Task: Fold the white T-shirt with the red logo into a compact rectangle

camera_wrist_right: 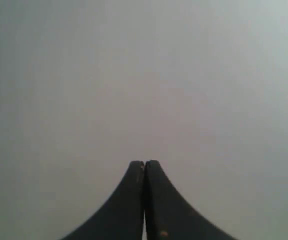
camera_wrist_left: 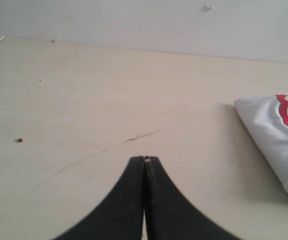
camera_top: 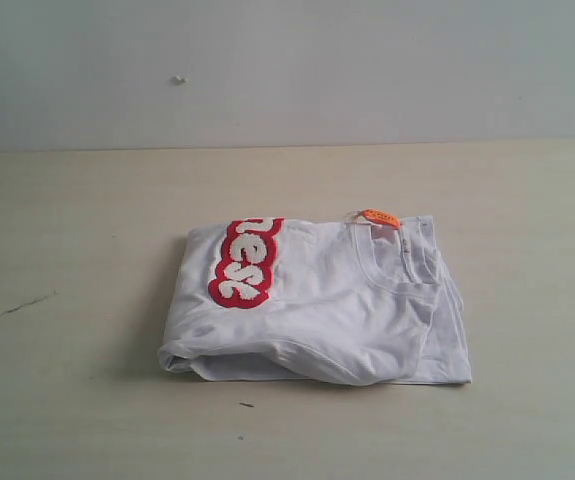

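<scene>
The white T-shirt (camera_top: 317, 305) lies folded in a rough rectangle on the table's middle. Its red logo (camera_top: 245, 262) shows as a short strip of white letters at the fold's far left. An orange tag (camera_top: 379, 218) sticks out at the ribbed collar (camera_top: 397, 270). Neither arm appears in the exterior view. In the left wrist view my left gripper (camera_wrist_left: 145, 159) is shut on nothing above bare table, with the shirt's folded edge (camera_wrist_left: 276, 135) off to one side. My right gripper (camera_wrist_right: 144, 162) is shut too, empty, facing a plain grey surface.
The pale wooden table (camera_top: 77, 300) carries a thin dark scratch (camera_top: 27, 303) left of the shirt and a small dark speck (camera_top: 246, 404) in front of it. A grey wall (camera_top: 287, 70) stands behind the table's far edge.
</scene>
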`<state>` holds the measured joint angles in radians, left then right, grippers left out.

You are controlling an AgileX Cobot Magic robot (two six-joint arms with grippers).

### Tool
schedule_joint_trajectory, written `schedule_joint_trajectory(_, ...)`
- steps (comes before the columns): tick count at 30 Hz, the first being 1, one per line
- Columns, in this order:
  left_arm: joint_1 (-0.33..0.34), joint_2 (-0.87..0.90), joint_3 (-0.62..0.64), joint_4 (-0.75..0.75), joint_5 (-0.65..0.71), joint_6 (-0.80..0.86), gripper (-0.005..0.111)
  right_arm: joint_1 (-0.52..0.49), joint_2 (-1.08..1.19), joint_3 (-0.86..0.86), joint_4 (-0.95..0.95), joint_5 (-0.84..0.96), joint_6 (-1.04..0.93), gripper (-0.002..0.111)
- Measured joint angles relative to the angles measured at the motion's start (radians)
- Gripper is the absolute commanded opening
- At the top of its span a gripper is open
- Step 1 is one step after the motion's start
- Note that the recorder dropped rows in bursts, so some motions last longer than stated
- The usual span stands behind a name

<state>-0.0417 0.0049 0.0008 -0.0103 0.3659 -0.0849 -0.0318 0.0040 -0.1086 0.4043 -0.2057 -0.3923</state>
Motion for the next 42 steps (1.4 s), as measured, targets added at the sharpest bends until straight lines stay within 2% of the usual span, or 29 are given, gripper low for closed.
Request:
schedule_joint_trajectory(6, 0.000, 0.000, 0.000, 0.000, 0.000, 0.000, 0.000, 0.000, 0.000, 0.042, -0.030, -0.017, 0.006, 0.000)
schedule_joint_trajectory(12, 0.000, 0.000, 0.000, 0.000, 0.000, 0.000, 0.000, 0.000, 0.000, 0.102, -0.324, -0.022, 0.212, 0.000)
schedule_joint_trajectory(15, 0.000, 0.000, 0.000, 0.000, 0.000, 0.000, 0.000, -0.002, 0.000, 0.104, -0.375, -0.002, 0.257, 0.000)
schedule_joint_trajectory(22, 0.000, 0.000, 0.000, 0.000, 0.000, 0.000, 0.000, -0.049, 0.000, 0.104, -0.395, 0.142, 0.259, 0.000)
schedule_joint_trajectory(30, 0.000, 0.000, 0.000, 0.000, 0.000, 0.000, 0.000, -0.053, 0.000, 0.104, -0.404, 0.450, 0.266, 0.000)
schedule_joint_trajectory(42, 0.000, 0.000, 0.000, 0.000, 0.000, 0.000, 0.000, -0.053, 0.000, 0.104, -0.404, 0.484, 0.320, 0.000)
